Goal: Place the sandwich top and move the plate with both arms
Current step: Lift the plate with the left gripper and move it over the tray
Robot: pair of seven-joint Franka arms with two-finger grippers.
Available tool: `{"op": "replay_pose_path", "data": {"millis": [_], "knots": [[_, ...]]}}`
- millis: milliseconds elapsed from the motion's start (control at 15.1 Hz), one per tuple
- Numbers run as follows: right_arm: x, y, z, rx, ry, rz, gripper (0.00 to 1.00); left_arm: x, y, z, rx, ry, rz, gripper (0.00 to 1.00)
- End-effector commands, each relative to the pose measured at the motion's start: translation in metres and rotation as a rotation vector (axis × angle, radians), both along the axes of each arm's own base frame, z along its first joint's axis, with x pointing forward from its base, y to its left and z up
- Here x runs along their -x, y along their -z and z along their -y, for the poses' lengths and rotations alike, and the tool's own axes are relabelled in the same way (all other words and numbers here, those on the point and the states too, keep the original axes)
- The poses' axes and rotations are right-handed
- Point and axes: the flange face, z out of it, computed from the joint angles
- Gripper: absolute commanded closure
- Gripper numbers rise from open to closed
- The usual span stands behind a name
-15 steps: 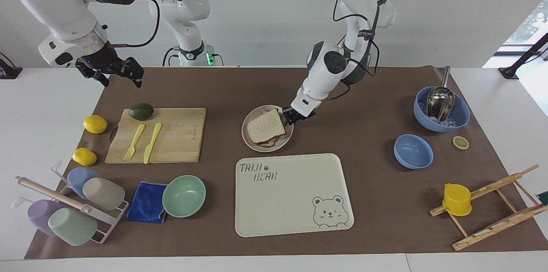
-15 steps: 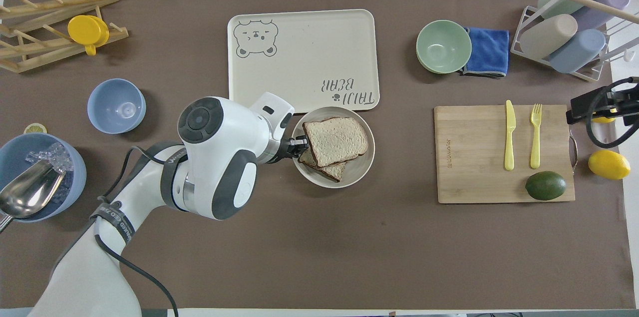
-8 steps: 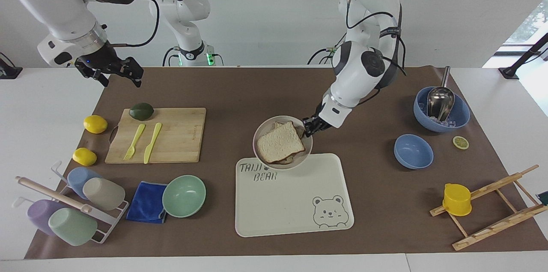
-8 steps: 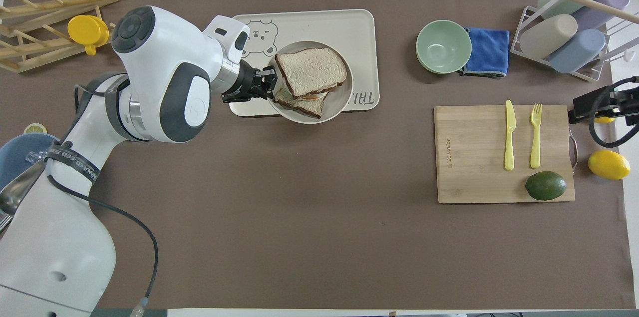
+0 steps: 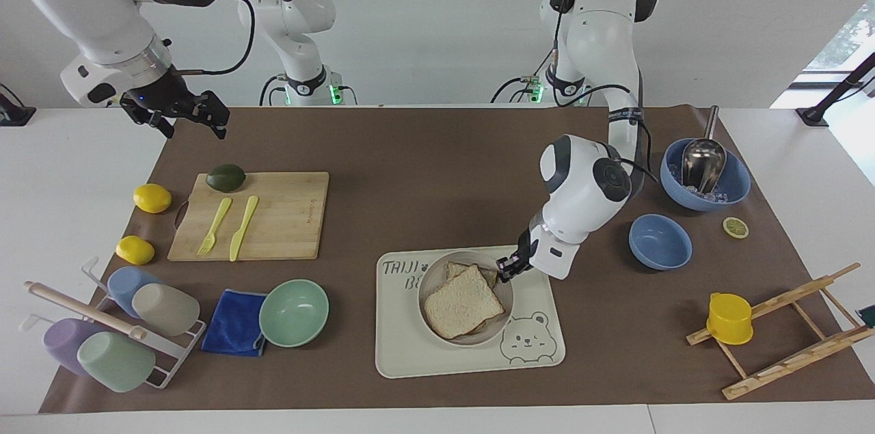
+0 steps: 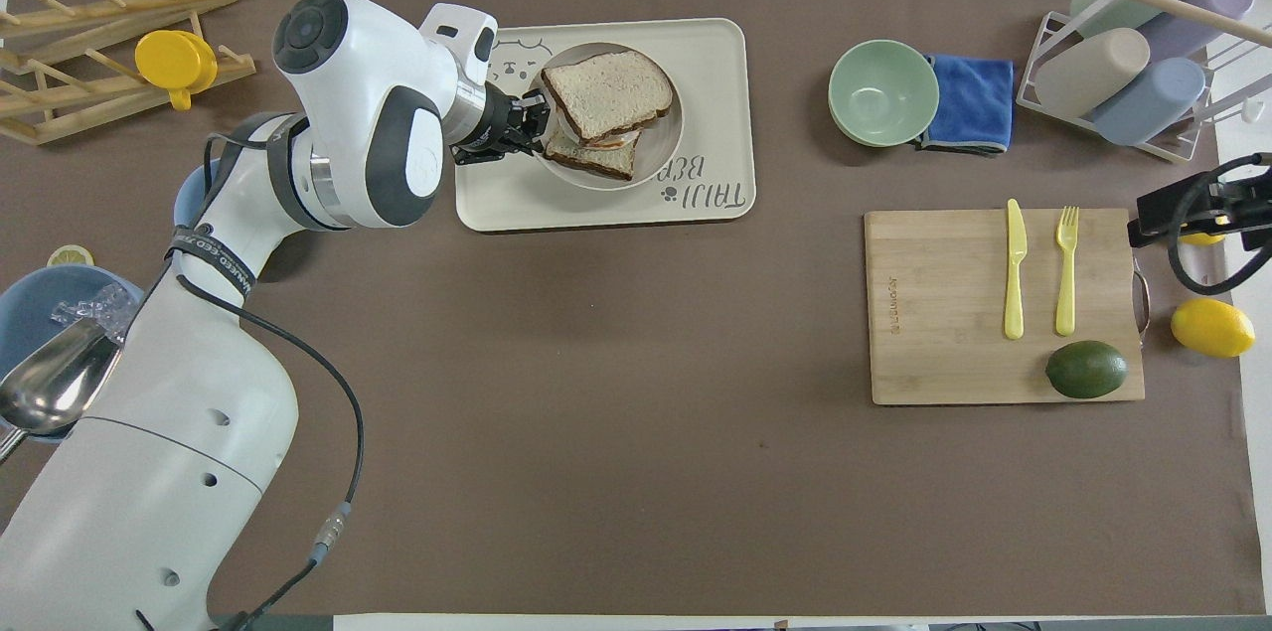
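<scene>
Left claw (image 5: 507,268) grips plate (image 5: 431,280) rim — over tray (image 5: 410,352).

You see a pale sandwich top (image 5: 463,302) with tan crust on a beige-grey plate (image 5: 431,280), over a cream tray (image 5: 437,359) printed with a grey bear drawing and lettering. The brown surface (image 5: 424,147) also carries a mint-green bowl (image 5: 294,313), blue cloth (image 5: 234,322) and yellow lemons (image 5: 152,197).

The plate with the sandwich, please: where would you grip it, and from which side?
Grip the plate by its thin raised rim, from the left arm's end, as the left gripper does now. Bread covers the middle; only the rim is bare. The right gripper waits above the table edge.
</scene>
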Motion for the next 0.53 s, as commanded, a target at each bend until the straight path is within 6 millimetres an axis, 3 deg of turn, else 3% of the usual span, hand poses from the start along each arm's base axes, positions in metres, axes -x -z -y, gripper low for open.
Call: {"op": "replay_pose_path", "data": {"millis": [0,133,199,265,332,465], "knots": [[0.0053,-0.0011,0.002,-0.032,-0.014,0.002,0.0,-0.0006,0.0001,-0.0016,-0.006,-0.033,0.037,1.0],[0.0053,-0.0011,0.002,-0.032,-0.014,0.002,0.0,0.0018,0.0061,-0.0044,-0.017,-0.031,0.042,1.0],[0.0051,-0.0012,0.0021,-0.031,-0.014,0.003,0.0,0.0034,0.0077,-0.0054,-0.028,-0.021,0.041,0.84],[0.0053,-0.0012,0.0037,-0.031,-0.011,0.003,0.0,0.004,0.0079,-0.0059,-0.043,-0.01,0.043,0.48],[0.0051,-0.0012,0.0021,-0.031,-0.014,0.003,0.0,0.0046,0.0075,-0.0062,-0.056,0.0,0.044,0.04],[0.0051,-0.0012,0.0021,-0.031,-0.014,0.003,0.0,0.0035,0.007,-0.0101,-0.059,-0.005,0.039,0.0]]}}
